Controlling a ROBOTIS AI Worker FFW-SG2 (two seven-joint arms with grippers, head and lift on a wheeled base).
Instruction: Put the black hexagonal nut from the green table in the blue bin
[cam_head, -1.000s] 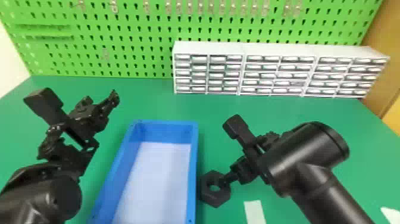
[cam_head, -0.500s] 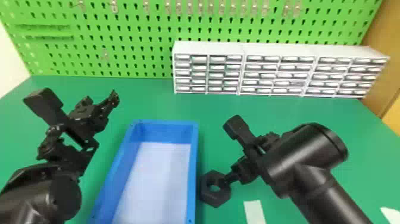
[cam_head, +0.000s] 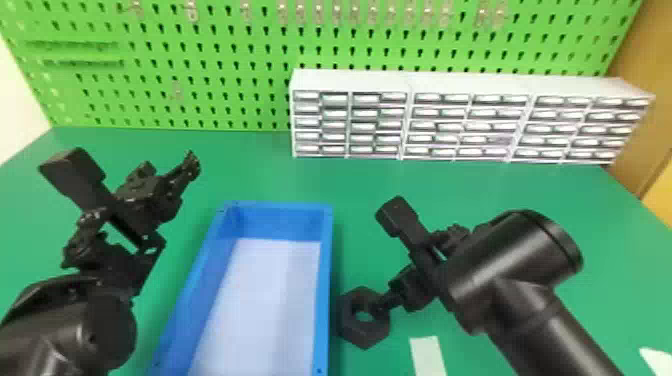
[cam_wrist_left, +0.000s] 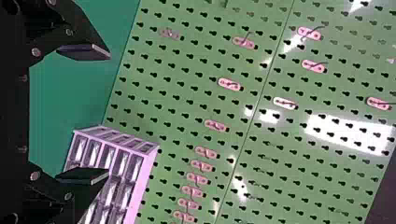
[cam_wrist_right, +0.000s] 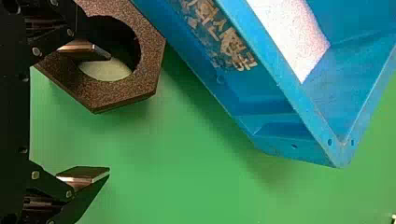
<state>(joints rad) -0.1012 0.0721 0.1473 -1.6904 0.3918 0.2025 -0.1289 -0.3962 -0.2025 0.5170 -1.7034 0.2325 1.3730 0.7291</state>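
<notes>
Well, nut (cam_head: 364, 334) at one right jaw (jaws apart).

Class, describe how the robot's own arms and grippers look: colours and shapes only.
Both arms are black: the right arm shows smooth, rounded tube-like sections, and the left arm a rounded housing. The left gripper and right gripper are black too, each with two flat-tipped fingers on angular links dotted with small round silvery fasteners.
</notes>
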